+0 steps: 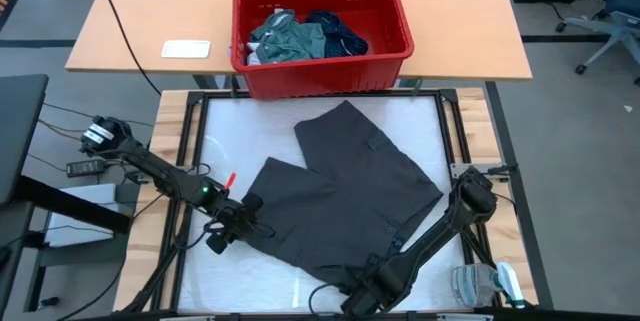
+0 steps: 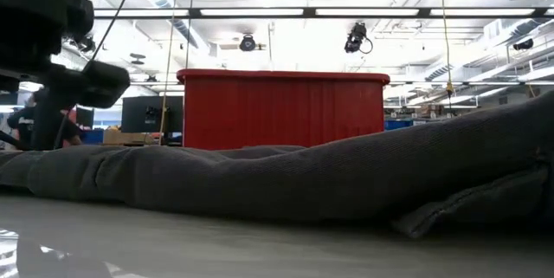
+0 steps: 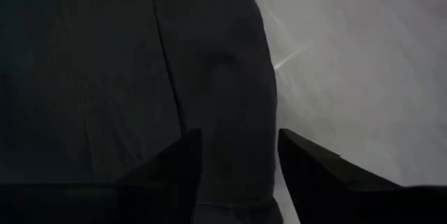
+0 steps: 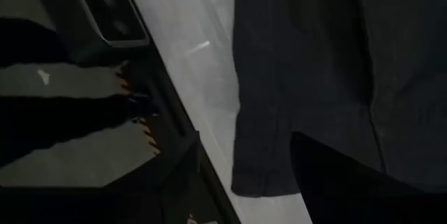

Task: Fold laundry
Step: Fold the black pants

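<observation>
**Charcoal garment spread flat, both pincers at its near edge**

High view: the charcoal grey piece (image 1: 345, 186) lies open on the white work surface (image 1: 225, 136), looking like shorts or trousers with two legs. The left gripper (image 1: 222, 236) sits at the garment's near-left corner, the right gripper (image 1: 362, 296) at its near hem. That pairing suggests the arms have reached one end each so that an edge can be lifted evenly for a fold. Well beyond both pincers stands the red basket (image 1: 322, 73), holding the rest of the laundry: a teal-green shirt (image 1: 285, 39) and a navy piece (image 1: 340, 29). A small white card (image 1: 186, 49) lies on the wooden table (image 1: 470, 46) to the basket's left; no writing on it can be read.

Low view: the grey cloth (image 2: 286, 178) rises in a long low ridge across the frame, with the basket wall (image 2: 281, 109) behind it. Neither pincer's tips show clearly here.

Left wrist view: the left pincer's fingers (image 3: 185, 161) stand apart, straddling a folded edge of the grey cloth (image 3: 140, 63), with white surface just past it. Nothing is clamped.

Right wrist view: the right pincer's fingers (image 4: 335, 172) are spread, and the cloth's hem corner (image 4: 307, 77) lies between and ahead of them, not pinched. The table's dark frame (image 4: 143, 112) runs beside it.

No brand, label or legible text shows in any view.
</observation>
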Controlling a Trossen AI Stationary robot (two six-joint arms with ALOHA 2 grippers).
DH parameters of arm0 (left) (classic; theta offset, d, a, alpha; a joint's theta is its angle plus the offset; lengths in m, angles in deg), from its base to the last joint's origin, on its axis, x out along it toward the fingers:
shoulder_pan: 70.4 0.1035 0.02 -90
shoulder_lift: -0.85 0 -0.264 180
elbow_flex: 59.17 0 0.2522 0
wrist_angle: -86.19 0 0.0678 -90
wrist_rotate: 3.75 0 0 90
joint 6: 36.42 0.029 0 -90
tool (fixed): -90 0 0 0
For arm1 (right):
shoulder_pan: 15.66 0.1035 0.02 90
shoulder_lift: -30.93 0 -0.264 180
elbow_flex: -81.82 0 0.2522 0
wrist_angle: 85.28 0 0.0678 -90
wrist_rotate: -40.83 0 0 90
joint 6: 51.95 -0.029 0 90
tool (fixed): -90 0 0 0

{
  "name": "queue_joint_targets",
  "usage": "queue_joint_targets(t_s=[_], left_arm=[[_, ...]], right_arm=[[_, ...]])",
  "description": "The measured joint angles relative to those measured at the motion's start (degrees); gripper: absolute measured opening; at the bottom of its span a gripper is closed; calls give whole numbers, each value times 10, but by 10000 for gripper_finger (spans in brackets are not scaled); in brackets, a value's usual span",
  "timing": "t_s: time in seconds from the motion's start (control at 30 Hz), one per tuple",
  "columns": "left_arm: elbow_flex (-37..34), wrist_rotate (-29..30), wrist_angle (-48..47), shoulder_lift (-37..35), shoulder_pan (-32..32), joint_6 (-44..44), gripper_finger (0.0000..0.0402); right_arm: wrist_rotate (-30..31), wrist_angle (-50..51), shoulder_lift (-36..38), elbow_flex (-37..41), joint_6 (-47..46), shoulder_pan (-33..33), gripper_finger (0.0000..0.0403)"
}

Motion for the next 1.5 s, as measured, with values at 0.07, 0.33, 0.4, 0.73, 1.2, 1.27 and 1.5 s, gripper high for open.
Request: queue_joint_targets(t_s=[0.07, 0.33, 0.4, 0.73, 1.2, 1.27, 1.5], left_arm=[[-8, 0, 5, 0, 0, 0, 175], [-46, 0, 26, -1, 2, -48, 66], [-41, -14, 17, -1, 2, -89, 25], [149, -80, -241, 0, 6, -68, 10], [374, 67, -176, 0, 185, 143, 8], [374, 68, -148, 7, 224, 163, 8], [374, 55, -6, 90, 333, 217, 8]], right_arm=[[-8, 0, -11, 0, 1, 2, 220], [-42, 0, -44, 1, -20, 0, 135], [-43, 0, -34, 1, -28, 0, 76], [-101, -34, 85, 1, -58, -1, 10], [-31, 173, 190, 1, -247, 33, 10], [-31, 232, 192, 1, -300, 37, 10], [-16, 329, 205, 43, -474, 49, 10]])
